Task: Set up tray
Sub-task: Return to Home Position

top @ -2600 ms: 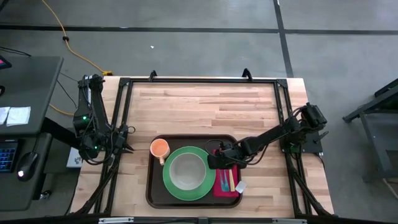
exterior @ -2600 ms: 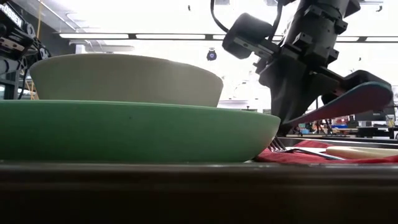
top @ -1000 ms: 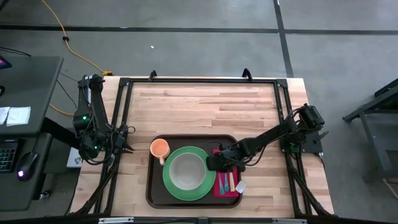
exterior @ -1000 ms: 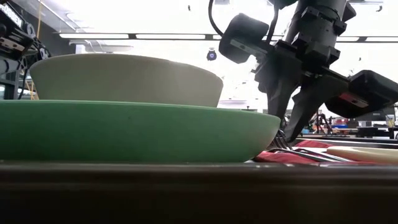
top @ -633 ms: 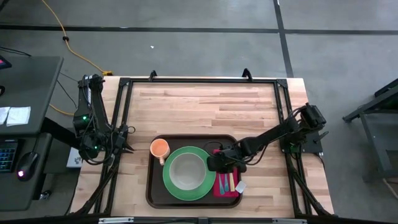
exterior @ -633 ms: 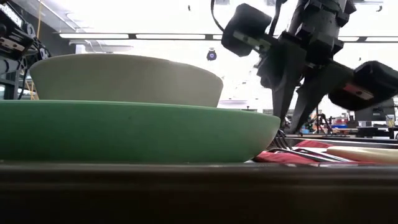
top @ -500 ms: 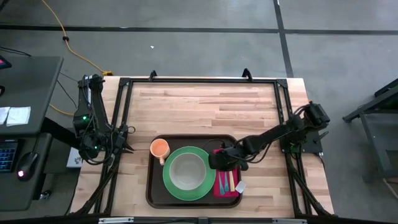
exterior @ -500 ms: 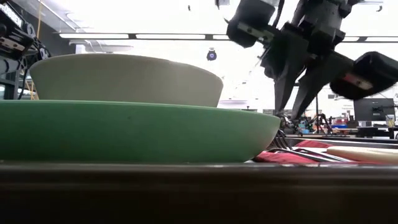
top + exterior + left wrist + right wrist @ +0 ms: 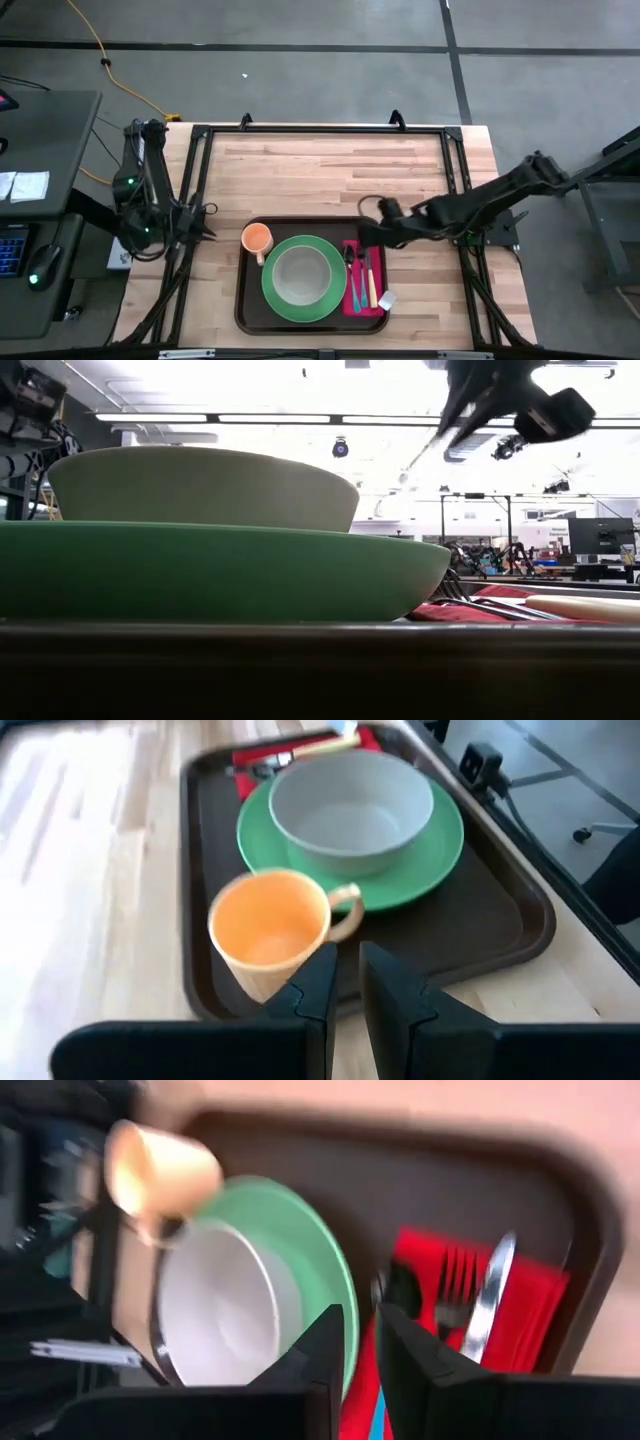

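The dark brown tray (image 9: 248, 300) lies at the table's near edge. On it stand an orange cup (image 9: 257, 238) and a green plate (image 9: 272, 300), with a grey bowl (image 9: 300, 275) on the plate. A red napkin (image 9: 356, 298) lies flat on the tray's right part, with a spoon (image 9: 400, 1292), a fork (image 9: 455, 1280) and a knife (image 9: 492, 1295) lying on it. My right gripper (image 9: 363, 235) hangs above the tray's far right corner, its fingers (image 9: 325, 1355) nearly together with nothing between them. My left gripper (image 9: 347, 975) waits at the table's left edge, part open with nothing in it.
Bare wooden tabletop (image 9: 330, 170) stretches from the tray to the far edge. A black frame (image 9: 320, 130) runs round the table. A desk with a keyboard (image 9: 12, 250) stands beyond the left edge.
My right gripper has risen from just over the cutlery on the napkin and drawn back toward the table's far right, turning as it went. The spoon it held before now lies on the napkin. My left arm has lifted slightly at the table's left edge.
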Controlling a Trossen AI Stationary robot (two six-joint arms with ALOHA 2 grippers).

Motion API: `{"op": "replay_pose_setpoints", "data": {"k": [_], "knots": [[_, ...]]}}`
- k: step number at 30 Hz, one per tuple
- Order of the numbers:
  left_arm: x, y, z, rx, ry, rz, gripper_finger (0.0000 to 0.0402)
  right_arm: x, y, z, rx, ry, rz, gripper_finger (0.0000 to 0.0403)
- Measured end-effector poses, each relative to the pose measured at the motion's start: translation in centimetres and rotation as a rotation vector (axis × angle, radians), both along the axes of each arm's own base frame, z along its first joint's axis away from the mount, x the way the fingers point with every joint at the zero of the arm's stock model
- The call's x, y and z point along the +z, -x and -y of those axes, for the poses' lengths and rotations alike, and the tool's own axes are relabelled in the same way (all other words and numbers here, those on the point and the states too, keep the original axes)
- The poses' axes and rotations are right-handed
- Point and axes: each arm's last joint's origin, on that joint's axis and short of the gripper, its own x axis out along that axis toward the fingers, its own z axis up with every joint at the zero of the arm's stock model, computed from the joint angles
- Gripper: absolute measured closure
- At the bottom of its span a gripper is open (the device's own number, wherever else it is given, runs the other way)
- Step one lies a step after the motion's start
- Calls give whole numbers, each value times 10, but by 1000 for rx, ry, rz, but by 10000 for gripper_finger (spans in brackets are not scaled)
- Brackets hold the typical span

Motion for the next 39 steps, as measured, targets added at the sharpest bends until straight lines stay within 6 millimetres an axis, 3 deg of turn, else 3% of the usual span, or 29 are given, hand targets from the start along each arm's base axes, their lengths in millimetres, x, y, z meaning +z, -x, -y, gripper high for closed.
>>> {"op": "replay_pose_setpoints", "data": {"k": [6,15,30,39], "knots": [[19,0,-5,-9,-38,83,323,27,25,15,4,230,68,354],[42,2,-17,2,-116,169,323,48,60,31,74,487,39,353],[72,11,-55,65,-216,199,323,77,116,55,64,722,72,350],[70,21,-94,112,-184,289,323,84,152,68,106,785,57,356]]}}
